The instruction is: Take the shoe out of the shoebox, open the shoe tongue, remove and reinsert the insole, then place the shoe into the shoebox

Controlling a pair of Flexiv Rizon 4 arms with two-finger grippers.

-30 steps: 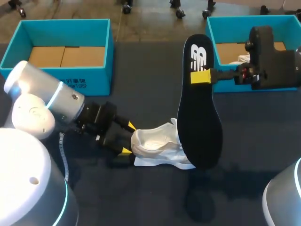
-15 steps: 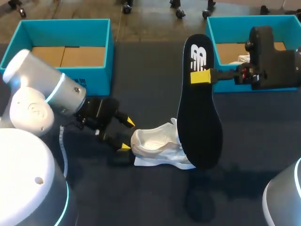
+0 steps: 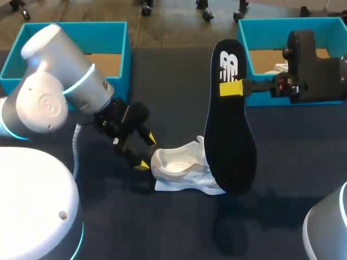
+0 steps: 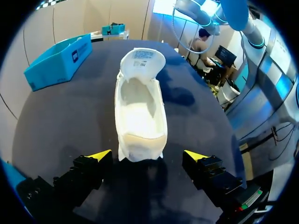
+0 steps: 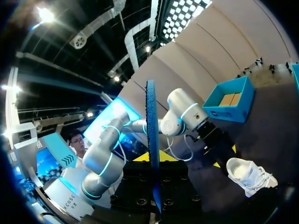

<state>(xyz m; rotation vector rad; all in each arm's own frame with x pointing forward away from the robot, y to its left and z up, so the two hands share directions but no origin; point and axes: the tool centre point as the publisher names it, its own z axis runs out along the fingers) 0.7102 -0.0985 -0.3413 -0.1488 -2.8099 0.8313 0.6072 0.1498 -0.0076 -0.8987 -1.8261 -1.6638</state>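
Since every place below is reckoned from it, the white shoe [image 3: 181,170] [image 4: 140,114] [image 5: 250,175] is entered first: one item, lying on the dark table [image 3: 179,233], mouth open and tongue folded back, inside empty.

Left gripper [image 3: 145,153] [image 4: 147,156]: at the shoe's heel end, low over the table. Fingers spread wide, one yellow tip to each side of the heel. The wrist view shows both tips short of the shoe, holding nothing.

Black insole [image 3: 230,124] [image 5: 151,140]: out of the shoe, held on end in the air. Its logo end is uppermost and its lower end hangs in front of the shoe's toe in the head view. It does not touch the shoe.

Right gripper [image 3: 230,88] [image 5: 153,158]: above and beyond the shoe's toe end, fingers closed narrowly on the upper part of the insole, one on each face.

Teal shoebox, left [image 3: 76,24]: beyond the shoe's heel end, well apart from it, open, cardboard floor showing.

Teal shoebox, right [image 3: 282,21]: beyond the shoe's toe end, well apart from it, open, partly behind the right gripper.
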